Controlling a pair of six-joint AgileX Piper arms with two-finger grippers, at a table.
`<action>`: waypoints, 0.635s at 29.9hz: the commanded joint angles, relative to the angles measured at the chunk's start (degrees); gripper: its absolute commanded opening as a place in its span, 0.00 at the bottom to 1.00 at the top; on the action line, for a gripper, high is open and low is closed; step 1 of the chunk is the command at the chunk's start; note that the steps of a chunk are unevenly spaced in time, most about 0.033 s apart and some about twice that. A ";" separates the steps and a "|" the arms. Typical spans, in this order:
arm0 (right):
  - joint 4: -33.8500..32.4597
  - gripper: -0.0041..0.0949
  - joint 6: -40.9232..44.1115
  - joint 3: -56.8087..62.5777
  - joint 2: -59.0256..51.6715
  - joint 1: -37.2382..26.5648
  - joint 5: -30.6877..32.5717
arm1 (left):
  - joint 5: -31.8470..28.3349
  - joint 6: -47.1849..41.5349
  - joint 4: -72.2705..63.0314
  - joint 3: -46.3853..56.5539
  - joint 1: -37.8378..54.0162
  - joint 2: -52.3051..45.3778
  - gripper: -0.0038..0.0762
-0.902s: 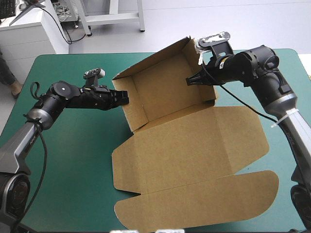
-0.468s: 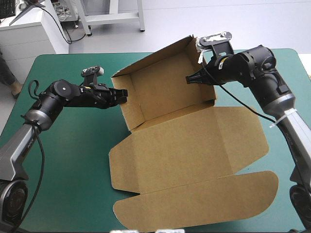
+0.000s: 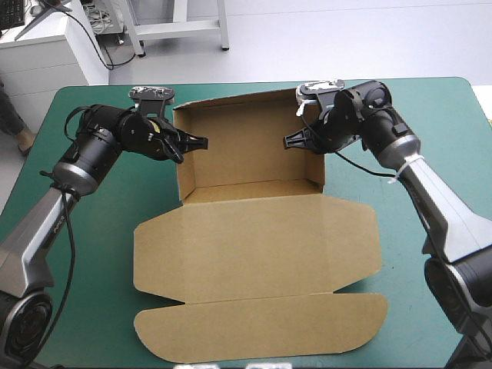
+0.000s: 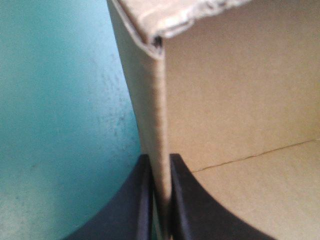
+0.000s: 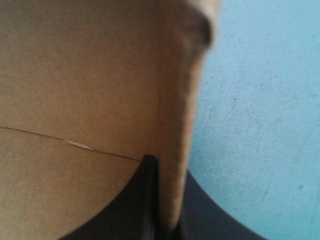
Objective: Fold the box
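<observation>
The box (image 3: pixel 254 238), a cut sheet of brown cardboard, is getting pinched from both ends right now. In the left wrist view the two black fingers (image 4: pixel 135 210) of the left gripper (image 4: pixel 159 159) are basically closed, with just the thickness of the box's left side wall (image 4: pixel 150 100) squeezed between them: one finger on the outside over the table, the other inside the tray. Same deal in the right wrist view. The right gripper (image 5: pixel 162 165) has its fingers (image 5: pixel 135 200) clamped narrow on the right side wall (image 5: pixel 175 100), one inside and one outside. From the high view, the left gripper (image 3: pixel 201 142) and right gripper (image 3: pixel 288 141) face each other across the tray, each holding its wall near the top edge. Both side walls and the far wall are standing upright. The tray part is held up over the far part of the table's teal-green cover (image 3: pixel 100 254). The lid (image 3: pixel 254 330) hangs open from the tray, reaching toward the near edge, with a rounded flap at its end.
</observation>
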 commanded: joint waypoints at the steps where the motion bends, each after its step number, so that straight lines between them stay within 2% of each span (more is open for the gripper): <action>1: 6.64 0.03 -1.29 -1.69 0.67 0.17 -2.93 | -0.14 0.01 -1.90 -3.76 -1.27 1.09 0.04; 8: 8.61 0.03 -2.93 -1.69 7.11 -1.75 -3.13 | 0.59 0.01 -1.26 -4.95 -1.27 9.21 0.04; 19: 8.12 0.03 -4.46 -1.69 13.17 -1.88 -7.93 | 0.72 2.26 -0.60 -5.47 -1.27 17.84 0.04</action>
